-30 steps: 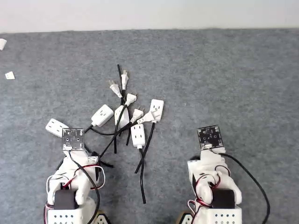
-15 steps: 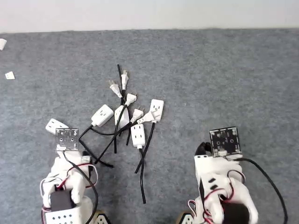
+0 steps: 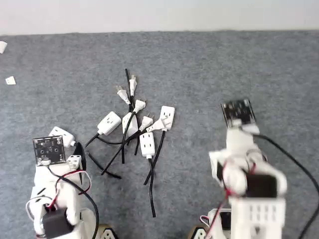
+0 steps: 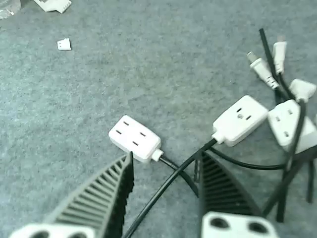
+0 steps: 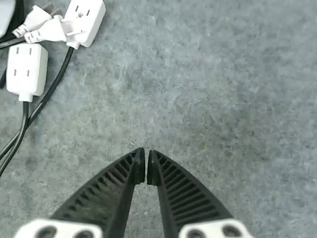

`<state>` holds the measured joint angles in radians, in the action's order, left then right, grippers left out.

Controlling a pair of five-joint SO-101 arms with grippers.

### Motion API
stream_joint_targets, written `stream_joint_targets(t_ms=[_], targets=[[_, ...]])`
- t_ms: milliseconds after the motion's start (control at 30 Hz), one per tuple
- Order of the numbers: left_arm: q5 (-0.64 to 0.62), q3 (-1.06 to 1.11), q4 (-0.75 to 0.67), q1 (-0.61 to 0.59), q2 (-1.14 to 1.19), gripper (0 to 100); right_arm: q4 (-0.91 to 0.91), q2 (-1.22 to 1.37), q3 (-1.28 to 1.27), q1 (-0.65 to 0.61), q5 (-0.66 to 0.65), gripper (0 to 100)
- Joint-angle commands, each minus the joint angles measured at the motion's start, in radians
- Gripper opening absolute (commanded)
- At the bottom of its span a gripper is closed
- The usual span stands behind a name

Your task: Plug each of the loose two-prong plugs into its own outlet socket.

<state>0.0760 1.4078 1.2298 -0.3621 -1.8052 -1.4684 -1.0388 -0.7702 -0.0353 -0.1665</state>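
A loose tangle (image 3: 130, 130) of black cords, white sockets and plugs lies on the table between the 2 arms, just ahead of the left gripper (image 4: 165, 161) and well off to one side of the right gripper (image 5: 146, 156). The left gripper's fingers stand apart, low over the carpet, and 2 black cords cross in the gap between them. The nearest socket (image 4: 134, 139) sits right at one fingertip, so close I cannot tell whether they touch. A second socket (image 4: 240, 119) lies a little beyond the other finger. The right gripper's fingers are pressed together on nothing, over bare carpet, with a long socket (image 5: 27, 68) well ahead and aside, and farther on a plug (image 5: 47, 30) lying against another socket (image 5: 85, 17). Grey carpet (image 3: 239, 69) runs back to a pale wall (image 3: 159, 15), with a small white scrap (image 3: 10, 80) far beyond the left gripper. The nearest socket lies flat, slots up, its long axis across the gripper's opening. 2 loose plugs (image 3: 121, 93) at the tangle's far end point their prongs away from the arms.
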Motion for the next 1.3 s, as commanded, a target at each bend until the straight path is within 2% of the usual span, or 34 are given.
stream_joint_targets(t_ms=[0, 133, 333, 433, 533, 633, 733, 967, 1133, 1267], targets=[[-0.017, -0.139, 0.058, 0.057, 0.048, 15, 0.159, 0.163, 0.015, 0.004, -0.005, 2.3], [-0.031, -0.255, 0.032, 0.097, 0.284, 14, 0.407, 0.294, -0.107, -0.038, -0.002, 2.3], [-0.255, -0.378, -0.015, 0.101, 0.678, 14, 0.604, 0.367, -0.192, -0.286, -0.014, 2.3], [-0.361, -0.355, -0.034, 0.095, 0.775, 14, 0.628, 0.374, -0.186, -0.390, -0.138, 2.3], [-0.381, -0.294, -0.129, 0.035, 0.798, 14, 0.696, 0.394, -0.175, -0.475, -0.232, 2.8], [-0.381, -0.237, -0.219, -0.034, 0.802, 15, 0.733, 0.479, -0.107, -0.479, -0.236, 9.9], [-0.374, -0.166, -0.295, -0.038, 0.804, 15, 0.740, 0.634, 0.008, -0.464, -0.252, 19.5], [-0.338, -0.088, -0.391, -0.040, 0.804, 15, 0.731, 0.998, 0.290, -0.470, -0.506, 14.3], [-0.341, -0.068, -0.436, -0.041, 0.804, 21, 0.665, 1.168, 0.450, -0.478, -0.698, 14.3], [-0.341, -0.061, -0.440, -0.041, 0.802, 22, 0.568, 1.287, 0.606, -0.450, -0.752, 14.3]])
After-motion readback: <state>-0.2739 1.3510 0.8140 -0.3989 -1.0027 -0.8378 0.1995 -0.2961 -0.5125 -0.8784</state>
